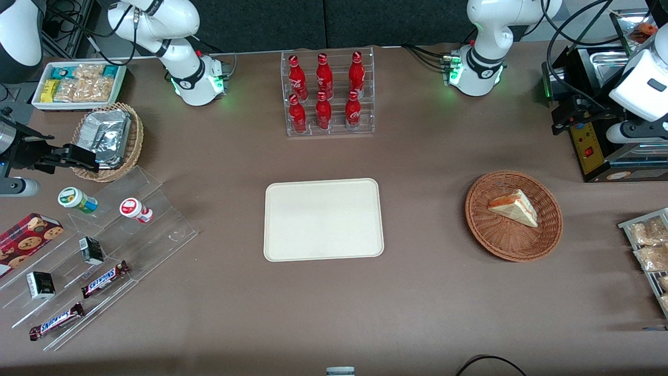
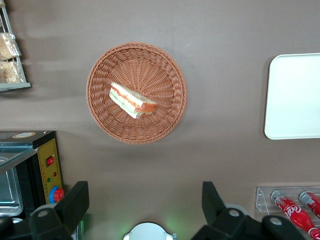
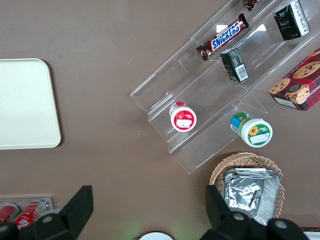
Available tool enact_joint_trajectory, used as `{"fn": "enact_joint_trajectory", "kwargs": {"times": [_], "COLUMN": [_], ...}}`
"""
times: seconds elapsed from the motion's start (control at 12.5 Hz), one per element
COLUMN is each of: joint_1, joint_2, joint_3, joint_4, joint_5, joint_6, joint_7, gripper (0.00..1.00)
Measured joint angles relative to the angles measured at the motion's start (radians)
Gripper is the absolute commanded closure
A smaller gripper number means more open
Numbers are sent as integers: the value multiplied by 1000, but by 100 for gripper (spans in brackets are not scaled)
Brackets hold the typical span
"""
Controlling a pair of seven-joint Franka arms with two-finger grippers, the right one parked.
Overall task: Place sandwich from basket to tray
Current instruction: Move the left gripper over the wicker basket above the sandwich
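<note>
My gripper [image 2: 142, 210] hung high above the table with its fingers [image 2: 75, 202] spread wide and holding nothing. The sandwich [image 1: 515, 207] lay on its side inside the basket [image 1: 548, 235], near the middle. The tray [image 1: 323, 219] sat flat, well apart from the basket, toward the parked arm's end.

"SNICKERS" on two candy bars [image 1: 105, 279]; Coca-Cola script on red bottles [image 1: 324, 79]

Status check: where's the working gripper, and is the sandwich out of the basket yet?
Gripper open, high above table. White-bread triangular sandwich in reddish-brown wicker basket, untouched. Cream rectangular plastic tray bare; nothing between them.
</note>
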Motion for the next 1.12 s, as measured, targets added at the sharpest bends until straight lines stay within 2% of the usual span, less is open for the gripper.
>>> {"fn": "enact_joint_trajectory", "kwargs": {"times": [0.32, 0.48, 0.72, 1.12], "joint_1": [-2, -1, -4, 18], "joint_2": [11, 48, 144, 170], "joint_3": [1, 4, 3, 9], "joint_4": [0, -5, -48, -228], "joint_5": [0, 4, 8, 8], "joint_6": [-3, -7, 27, 248], "joint_7": [-1, -67, -431, -763], "gripper": [0, 0, 0, 0]}}
